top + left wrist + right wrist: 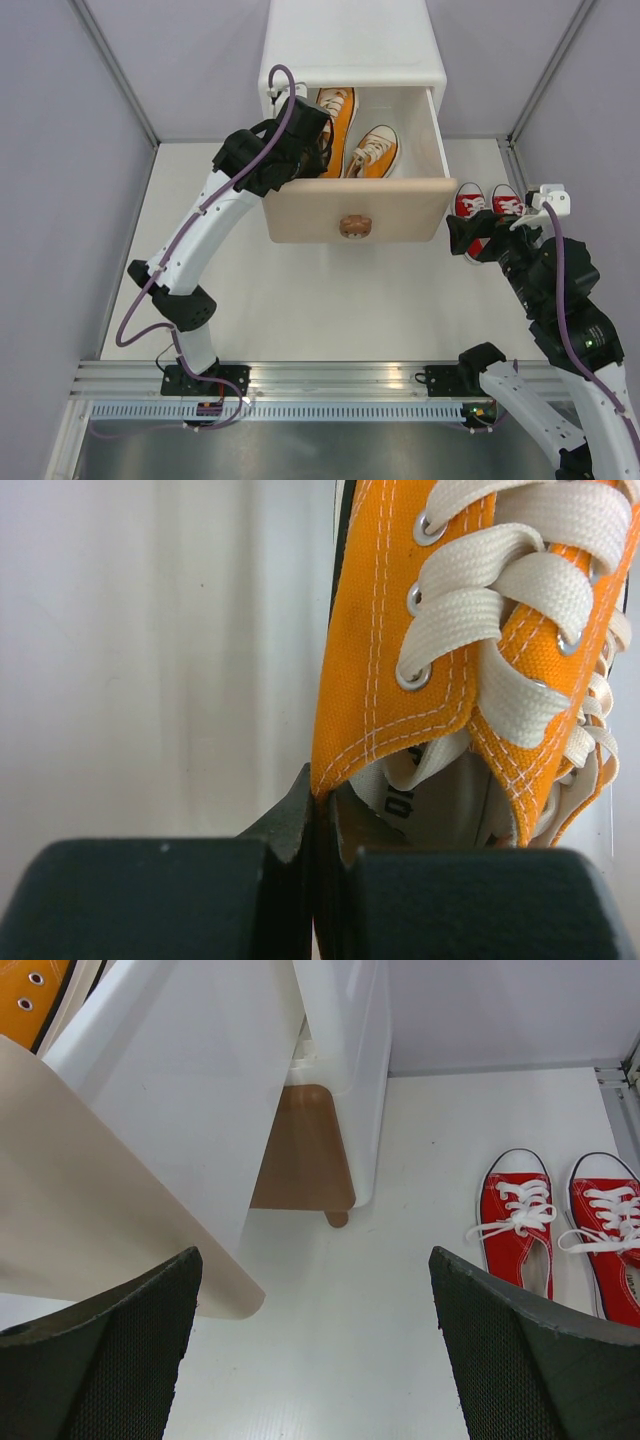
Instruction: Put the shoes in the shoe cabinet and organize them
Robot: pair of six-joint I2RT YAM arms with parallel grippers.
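The white shoe cabinet (355, 45) stands at the back with its upper drawer pulled out, beige front (355, 205) toward me. Two orange shoes lie inside: one (373, 152) on the right, the other (338, 105) partly under my left arm. My left gripper (318, 800) is shut on the heel-side rim of that orange shoe (370, 680), reaching into the drawer's left side (310, 135). Two red shoes (515, 1225) (610, 1230) sit side by side on the table right of the cabinet. My right gripper (312, 1260) hangs open above the table just short of them, holding nothing.
The beige drawer front (80, 1210) overhangs the table to the left of my right gripper. The brown lower drawer front (295, 1150) and a short leg (338, 1219) show beneath it. Grey walls and metal rails (120, 70) border the white table.
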